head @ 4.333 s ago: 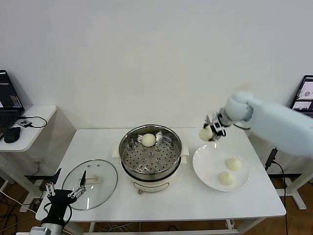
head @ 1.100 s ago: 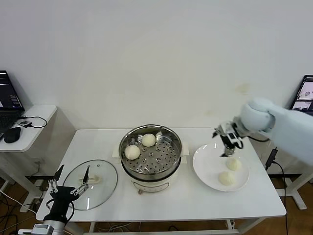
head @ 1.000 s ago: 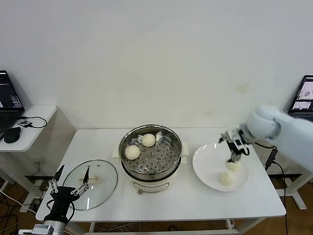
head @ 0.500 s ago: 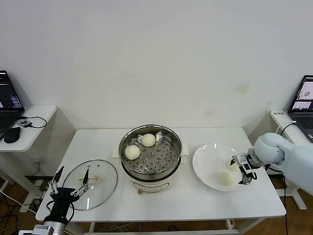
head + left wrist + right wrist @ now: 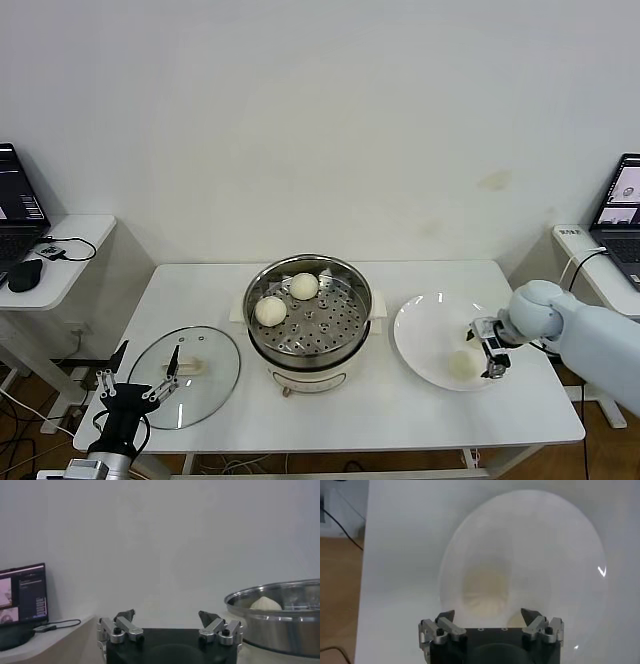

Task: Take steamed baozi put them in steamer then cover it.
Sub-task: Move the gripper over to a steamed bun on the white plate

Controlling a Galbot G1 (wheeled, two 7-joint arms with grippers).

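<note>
The steamer [image 5: 308,322] stands in the middle of the white bench [image 5: 380,412]. Two baozi lie on its perforated tray: one [image 5: 304,286] at the far side, one [image 5: 270,310] toward the robot's left. The left wrist view shows the steel rim of the steamer [image 5: 280,620] with one baozi [image 5: 264,603] rising above it.

The cover [image 5: 184,375] lies flat on the bench, to the left of the steamer and apart from it, with the cream handle upward.

The white plate [image 5: 425,330] lies on the right of the steamer. One baozi [image 5: 463,364] is clearly seen on it, near the front edge. Another baozi is at the right end effector, but in the head view the arm hides most of it.

The right end effector [image 5: 486,351] is low over the right part of the plate. Its fingers stand wide open. In the right wrist view a baozi [image 5: 485,596] lies on the plate [image 5: 555,545] just in front of the open fingertips [image 5: 446,616], and the fingers do not hold it.

The left end effector [image 5: 135,388] waits at the front left corner of the bench, near the edge of the cover. It is wide open and holds nothing; the left wrist view shows the two fingertips [image 5: 125,615] far apart.
</note>
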